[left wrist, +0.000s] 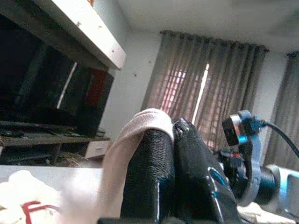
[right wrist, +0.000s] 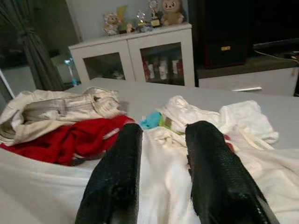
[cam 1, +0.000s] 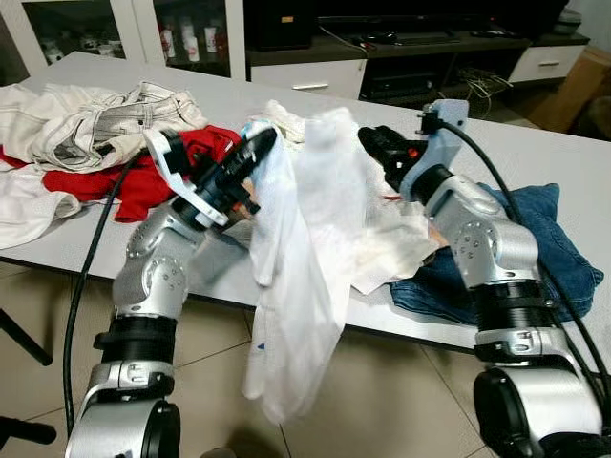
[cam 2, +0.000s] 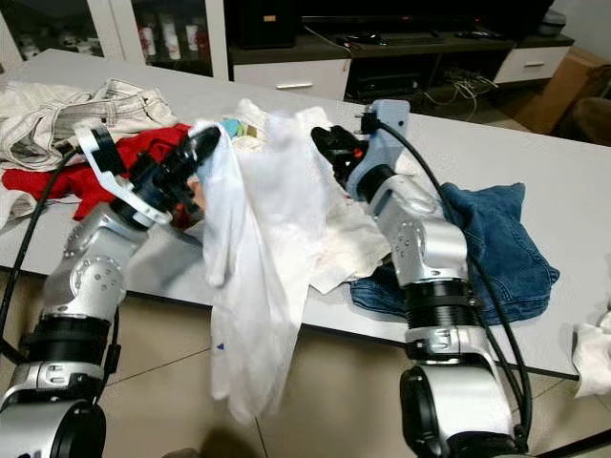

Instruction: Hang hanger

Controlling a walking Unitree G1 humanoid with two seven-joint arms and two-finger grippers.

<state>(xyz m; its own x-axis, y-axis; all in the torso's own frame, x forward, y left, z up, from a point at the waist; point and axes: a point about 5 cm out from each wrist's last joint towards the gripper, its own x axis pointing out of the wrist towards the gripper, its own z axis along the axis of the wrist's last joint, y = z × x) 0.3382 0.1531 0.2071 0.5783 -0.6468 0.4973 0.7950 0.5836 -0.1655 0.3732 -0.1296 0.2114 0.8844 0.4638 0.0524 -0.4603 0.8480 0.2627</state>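
The thin white fabric garment (cam 1: 301, 277) is draping off the front edge of the grey desk (cam 1: 535, 143) and hanging toward the tiled floor (cam 1: 382, 382) — most of its weight is sitting below the one pinch point, so it could be slipping free or dragging the rest of the pile with it. A thin red hanger is partly visible among the white clothes on the desk; whether one is inside the garment cannot be told.

The left end effector (cam 1: 256, 148) is pressing its two black fingers together on a fold of the white garment at the cloth's upper left edge — the wrist view is showing the fabric looped over the closed tips (left wrist: 161, 140). The right end effector (cam 1: 374, 145) is hovering at the garment's upper right edge with its fingers (right wrist: 117, 172) parted and nothing between them, white cloth lying just beyond. If it is closing on too little fabric, the garment could be twisting.

Left of the garment the crumpled red cloth (cam 1: 143, 181) is lying; right of it, the blue denim jeans (cam 1: 535, 239).
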